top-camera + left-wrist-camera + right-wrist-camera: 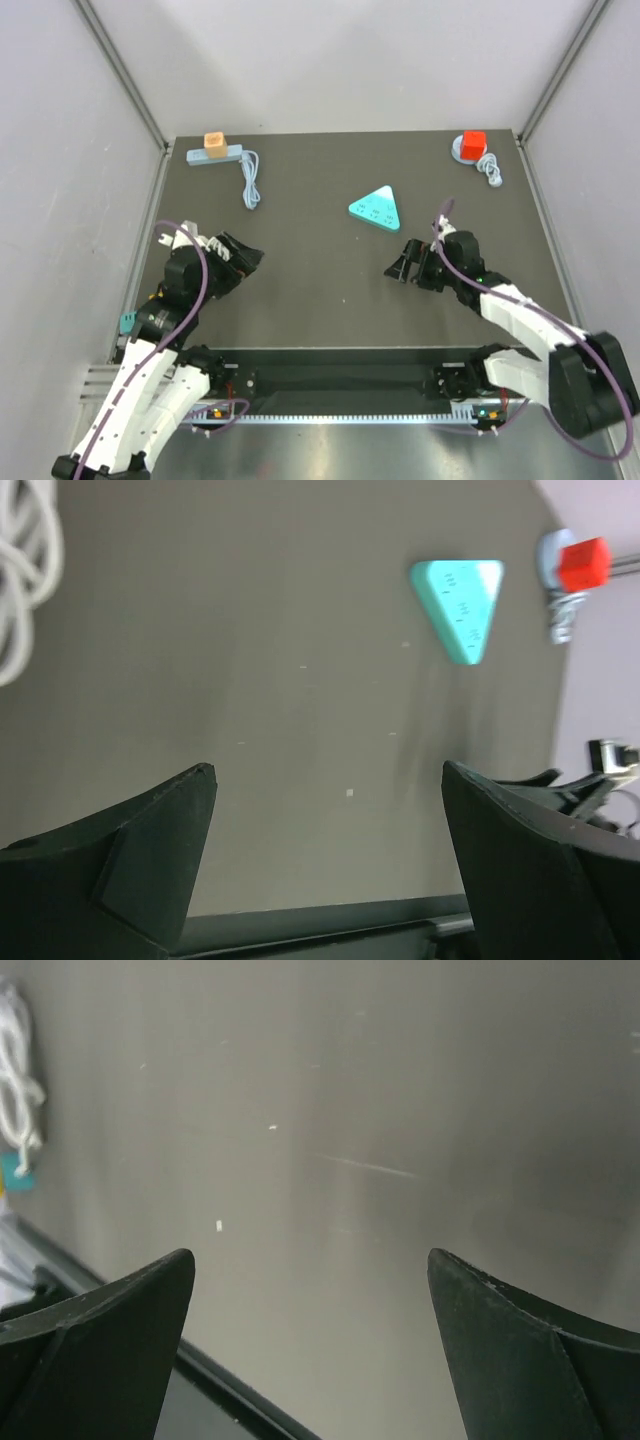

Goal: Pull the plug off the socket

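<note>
The left arm (160,400) and right arm (520,315) wore white shells over black joints, with a purple cable (204,270) looping along each. The left end effector (252,256) and right end effector (398,266) were matte black, their fingers (140,870) broad, tapering wedges.

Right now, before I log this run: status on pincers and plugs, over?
Left pincer open, empty. Right pincer open, empty. Orange plug in blue strip, red plug on round socket. Neither touched.
</note>
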Controlling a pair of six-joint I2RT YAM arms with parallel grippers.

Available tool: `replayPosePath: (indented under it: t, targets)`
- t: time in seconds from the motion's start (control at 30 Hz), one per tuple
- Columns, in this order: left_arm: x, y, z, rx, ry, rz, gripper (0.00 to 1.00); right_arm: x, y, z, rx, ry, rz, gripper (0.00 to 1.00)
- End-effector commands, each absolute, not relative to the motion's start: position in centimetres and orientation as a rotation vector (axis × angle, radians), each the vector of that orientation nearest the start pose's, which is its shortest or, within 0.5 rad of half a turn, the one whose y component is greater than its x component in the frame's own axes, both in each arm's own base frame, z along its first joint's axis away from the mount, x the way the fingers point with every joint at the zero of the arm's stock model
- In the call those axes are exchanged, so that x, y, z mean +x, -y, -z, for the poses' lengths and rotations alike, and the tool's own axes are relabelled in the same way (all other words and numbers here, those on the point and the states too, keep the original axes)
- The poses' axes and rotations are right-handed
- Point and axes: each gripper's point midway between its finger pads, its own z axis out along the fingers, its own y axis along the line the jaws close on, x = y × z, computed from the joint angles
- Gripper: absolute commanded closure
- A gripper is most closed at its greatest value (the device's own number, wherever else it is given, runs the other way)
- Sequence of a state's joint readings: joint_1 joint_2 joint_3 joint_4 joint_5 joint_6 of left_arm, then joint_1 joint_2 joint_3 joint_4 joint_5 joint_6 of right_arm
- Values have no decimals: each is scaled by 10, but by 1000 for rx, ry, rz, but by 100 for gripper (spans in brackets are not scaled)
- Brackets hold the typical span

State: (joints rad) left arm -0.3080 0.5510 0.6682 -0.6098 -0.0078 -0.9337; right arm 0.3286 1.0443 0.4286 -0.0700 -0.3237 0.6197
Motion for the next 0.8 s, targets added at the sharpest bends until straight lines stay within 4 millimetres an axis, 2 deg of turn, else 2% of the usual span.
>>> replayPosePath:
  t: [0.0, 0.07, 0.13, 0.17, 0.23, 0.27, 0.3, 0.33, 0.37, 0.43, 0.47, 0.5, 0.53, 0.57, 0.7, 0.73, 0.77]
  targets:
    - [207, 75, -192, -614, -2134, 502, 1, 262, -195, -113, -38, -2223, -1014, 0]
    - [208, 79, -198, -576, -2132, 522, 1, 264, -219, -126, -131, -2163, -1100, 0]
    - [207, 78, -197, -608, -2141, 514, 1, 274, -235, -131, -177, -2160, -1071, 0]
    - [207, 76, -202, -615, -2134, 510, 1, 278, -258, -134, -245, -2180, -1090, 0]
    - [204, 69, -200, -643, -2162, 455, 1, 280, -282, -135, -300, -2185, -1117, 0]
    - [204, 66, -205, -659, -2158, 436, 1, 276, -304, -131, -352, -2191, -1147, 0]
    - [199, 57, -201, -688, -2181, 373, 1, 277, -318, -136, -381, -2153, -1175, 0]
    - [198, 55, -200, -705, -2199, 347, 2, 274, -331, -137, -408, -2146, -1194, 0]
    - [198, 54, -206, -703, -2195, 338, 1, 268, -355, -133, -461, -2153, -1226, 0]
    - [194, 50, -199, -703, -2251, 282, 1, 259, -384, -139, -515, -2105, -1314, 0]
    - [194, 48, -197, -709, -2267, 256, 2, 247, -407, -134, -566, -2105, -1363, 0]
    - [194, 46, -200, -714, -2275, 233, 2, 243, -422, -139, -599, -2063, -1413, 0]
    - [191, 37, -192, -739, -2315, 143, 2, 238, -434, -139, -612, -2059, -1450, 0]
    - [190, 32, -192, -760, -2318, 105, 2, 231, -455, -135, -656, -2056, -1488, 0]
    - [192, 16, -195, -831, -2296, -23, 2, 215, -504, -134, -722, -2028, -1618, 0]
    - [193, 13, -197, -864, -2279, -32, 2, 212, -513, -120, -725, -2058, -1630, 0]
    - [194, 13, -197, -886, -2276, -32, 2, 208, -527, -131, -745, -2019, -1661, 0]
